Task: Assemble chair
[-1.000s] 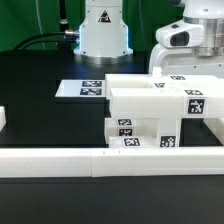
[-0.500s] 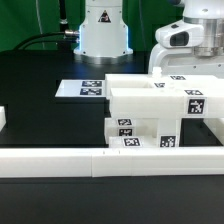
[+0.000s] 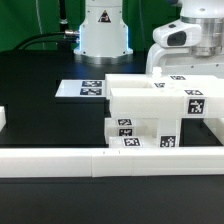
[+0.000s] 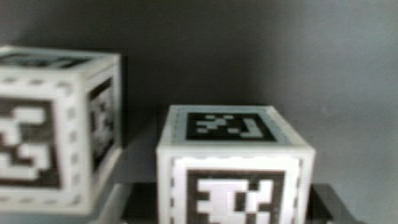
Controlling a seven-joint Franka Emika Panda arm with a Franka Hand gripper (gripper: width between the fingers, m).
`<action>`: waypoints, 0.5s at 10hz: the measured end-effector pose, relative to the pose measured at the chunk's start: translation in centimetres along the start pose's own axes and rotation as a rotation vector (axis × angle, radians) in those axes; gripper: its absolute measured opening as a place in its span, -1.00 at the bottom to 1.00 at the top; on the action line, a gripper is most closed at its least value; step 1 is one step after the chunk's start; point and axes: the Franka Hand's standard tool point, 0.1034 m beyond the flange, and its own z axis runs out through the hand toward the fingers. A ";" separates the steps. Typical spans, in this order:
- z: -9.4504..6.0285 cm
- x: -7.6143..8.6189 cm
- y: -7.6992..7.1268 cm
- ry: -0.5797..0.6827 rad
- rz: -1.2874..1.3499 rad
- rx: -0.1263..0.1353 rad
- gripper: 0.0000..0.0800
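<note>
The chair [image 3: 150,108] is sitting partly joined at centre-right of the exterior view, just behind the rail [image 3: 60,160] running along the lower edge. The marker board [image 3: 82,89] is lying toward the exterior view's left of the chair. The arm [image 3: 188,40] is hanging at the upper right, behind the chair. In the wrist view the gripper [image 4: 228,200] is straddling a tagged leg [image 4: 231,150], with a finger [image 4: 121,197] showing just beside each flank. I cannot tell whether they are pressing it. Another tagged block [image 4: 54,110] is standing beside the leg.

A tagged white chair block [image 4: 237,170] stands just beside another tagged chair block [image 4: 54,120], dark background behind.
</note>
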 end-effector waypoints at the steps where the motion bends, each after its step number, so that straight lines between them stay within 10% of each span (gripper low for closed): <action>1: -1.1 0.4 0.5 -0.008 0.006 0.009 -0.29; 5: -6.7 2.3 2.0 -0.031 0.039 0.049 -0.29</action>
